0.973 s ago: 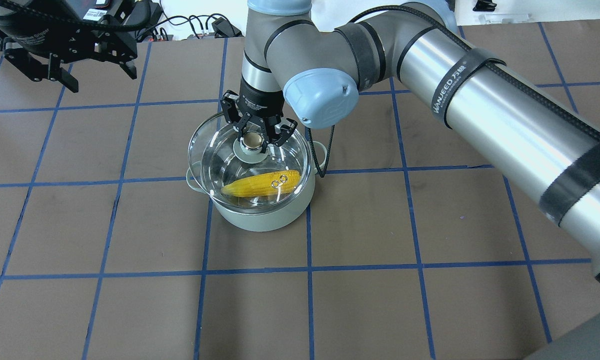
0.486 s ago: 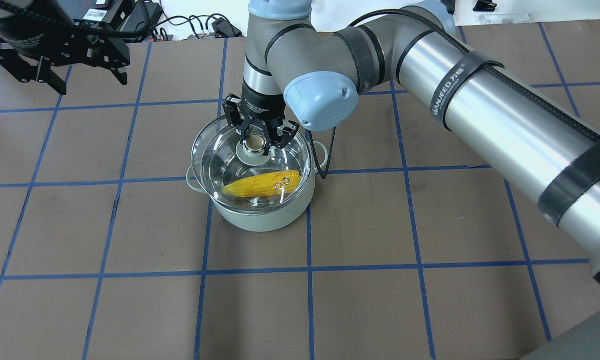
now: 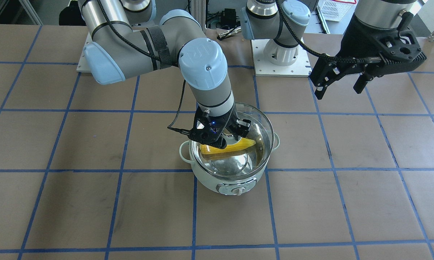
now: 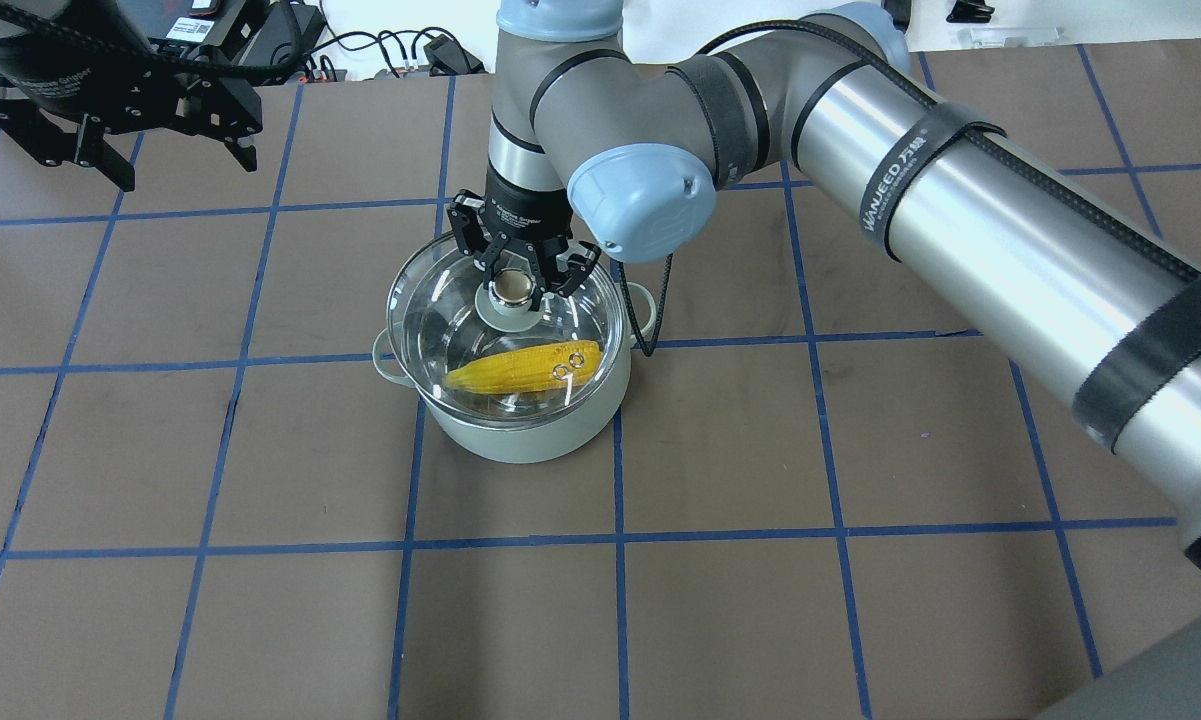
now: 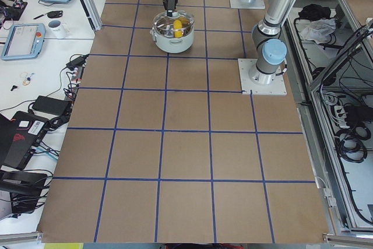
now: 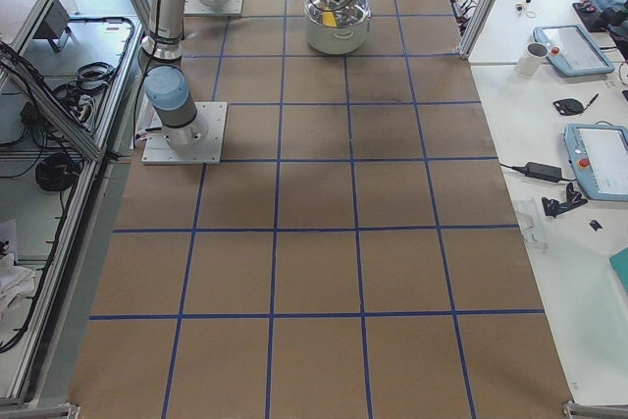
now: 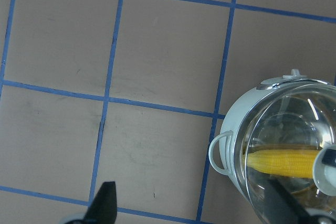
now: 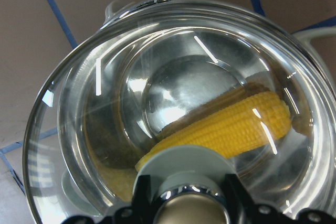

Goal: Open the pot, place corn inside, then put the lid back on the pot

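The pale mint-green pot stands mid-table, its dial facing the front-facing camera. The yellow corn lies inside it and shows through the glass in the right wrist view. My right gripper is shut on the knob of the clear glass lid and holds the lid over the pot's mouth, at or just above the rim, slightly offset toward the far left. I cannot tell if it rests on the rim. My left gripper is open and empty, high at the far left, well away from the pot.
The brown mat with blue grid lines surrounds the pot. The right arm stretches over the table's right half. Cables and boxes lie beyond the far edge. The left wrist view shows the pot at its right edge.
The lid, held by my right gripper, has hardly moved over the pot. My left gripper has hardly moved at the far left.
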### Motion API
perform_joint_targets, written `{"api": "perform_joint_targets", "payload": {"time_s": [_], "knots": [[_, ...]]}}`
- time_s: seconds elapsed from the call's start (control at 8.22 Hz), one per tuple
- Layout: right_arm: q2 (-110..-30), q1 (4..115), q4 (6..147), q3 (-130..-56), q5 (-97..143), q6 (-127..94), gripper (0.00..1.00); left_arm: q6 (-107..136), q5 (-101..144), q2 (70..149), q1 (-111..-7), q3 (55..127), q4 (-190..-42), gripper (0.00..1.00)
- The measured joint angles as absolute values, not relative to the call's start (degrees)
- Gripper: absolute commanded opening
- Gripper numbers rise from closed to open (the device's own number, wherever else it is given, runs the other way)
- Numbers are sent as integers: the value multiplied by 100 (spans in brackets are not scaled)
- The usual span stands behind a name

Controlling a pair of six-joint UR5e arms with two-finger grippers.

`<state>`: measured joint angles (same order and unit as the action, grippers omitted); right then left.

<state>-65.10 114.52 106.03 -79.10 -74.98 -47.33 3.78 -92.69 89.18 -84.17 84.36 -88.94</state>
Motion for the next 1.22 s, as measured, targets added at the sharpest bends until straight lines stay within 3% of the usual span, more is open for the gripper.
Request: {"api": "perform_joint_targets", "payload": {"time_s": [0.73,1.22], "knots": [[-6432,11452,10626,-7929,-7482,-4812,8,378,-9256,8921,-8436,8485,-8891,100],[-6441,11450,10627,-8057,-7412,-4977,6,375,-9205,8918,-8436,8492,-8895,100]]}}
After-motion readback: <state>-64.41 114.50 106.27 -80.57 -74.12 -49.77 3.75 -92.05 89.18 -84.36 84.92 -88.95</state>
